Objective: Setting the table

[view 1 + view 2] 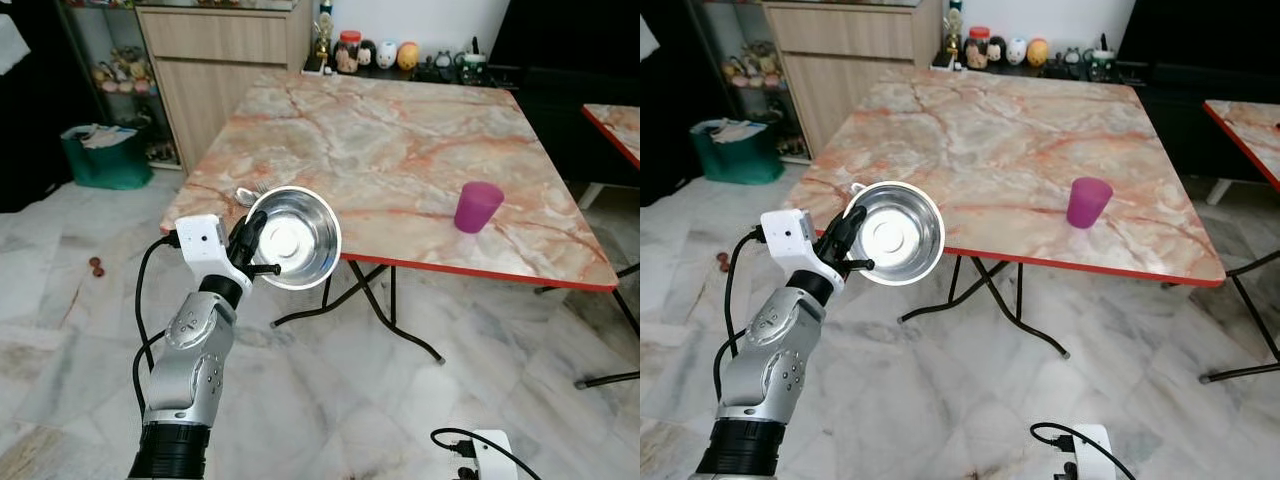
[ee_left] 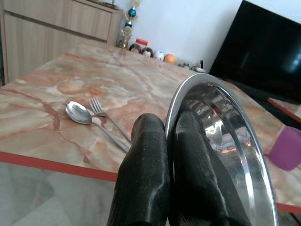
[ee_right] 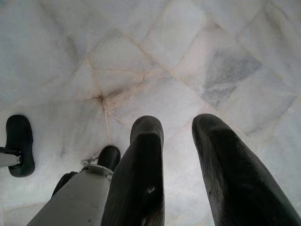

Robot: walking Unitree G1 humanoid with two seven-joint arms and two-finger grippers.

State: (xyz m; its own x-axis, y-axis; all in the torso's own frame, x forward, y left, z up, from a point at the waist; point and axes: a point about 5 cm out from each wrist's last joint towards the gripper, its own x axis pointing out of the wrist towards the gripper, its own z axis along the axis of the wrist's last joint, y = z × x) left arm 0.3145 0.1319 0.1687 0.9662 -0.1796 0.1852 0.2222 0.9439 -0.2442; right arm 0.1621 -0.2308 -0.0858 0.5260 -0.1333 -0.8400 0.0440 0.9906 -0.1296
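Left gripper (image 1: 262, 245): raised at the near left corner of the table, fingers (image 2: 146, 179) pinched on the rim of the steel bowl (image 1: 295, 238), one finger inside and one outside.
Steel bowl: held tilted on edge, its hollow facing the head camera, just over the table's near edge; a rim pinch is likely the only grip a wide thin bowl allows.
Spoon (image 2: 81, 113) and fork (image 2: 99, 109): lie side by side on the marble table (image 1: 400, 150) just beyond the bowl, handles pointing toward the near edge, so a place seems started there.
Purple cup (image 1: 477, 207): stands upright near the near right side, well apart from the cutlery.
Right gripper (image 3: 176, 155): hangs low over the floor tiles, fingers parted and holding nothing.
Step in hand: judged to be bringing the bowl to the place beside the cutlery; it needs levelling before it is set down.
Risk: a tilted bowl held by the rim alone could slip or clip the table edge.
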